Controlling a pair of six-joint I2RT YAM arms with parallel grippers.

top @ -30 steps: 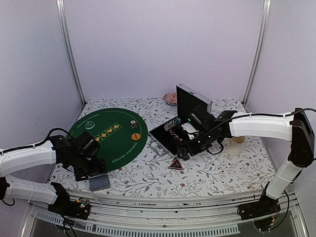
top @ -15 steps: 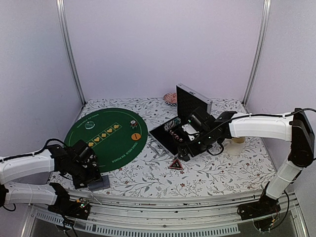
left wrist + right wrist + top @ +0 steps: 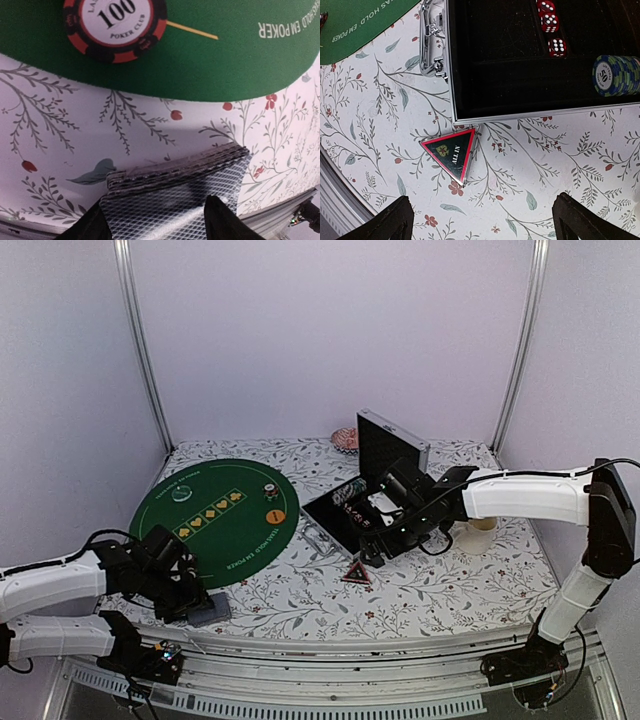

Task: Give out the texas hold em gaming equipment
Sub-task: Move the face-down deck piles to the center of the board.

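Landmark: we place everything against the green poker mat (image 3: 215,515).
Deck: the stack of grey-blue-backed playing cards (image 3: 175,200) lies on the floral cloth (image 3: 60,125) just off the mat's near rim, not on the felt. Its edges are skewed, the upper cards slid out of line with the lower ones.
Left gripper: the left gripper (image 3: 157,222) is down at the deck, with one finger on either side of it in the wrist view. We cannot tell whether the pads press the cards or only straddle them.
Right gripper: the right gripper (image 3: 487,220) hangs with its jaws wide and nothing between them, well off the mat's right side, above the triangular all-in marker (image 3: 452,152).
Chips: a red-and-black 100 chip (image 3: 115,25) sits on the mat just inside the near rim. A blue-and-green stack of 50 chips (image 3: 615,75) and red dice (image 3: 549,20) lie in the silver case (image 3: 451,60), right of the mat.
Button: the orange round button (image 3: 276,515) rests on the mat near its right rim.
Handling: we judge the deck light, slick and loose. Single cards bend, and the stack shears easily.
Hold: we would grip across the side edges, with the pads spanning the full thickness.
Risk: a grip on the top cards alone would likely leave the rest behind or fan them out.
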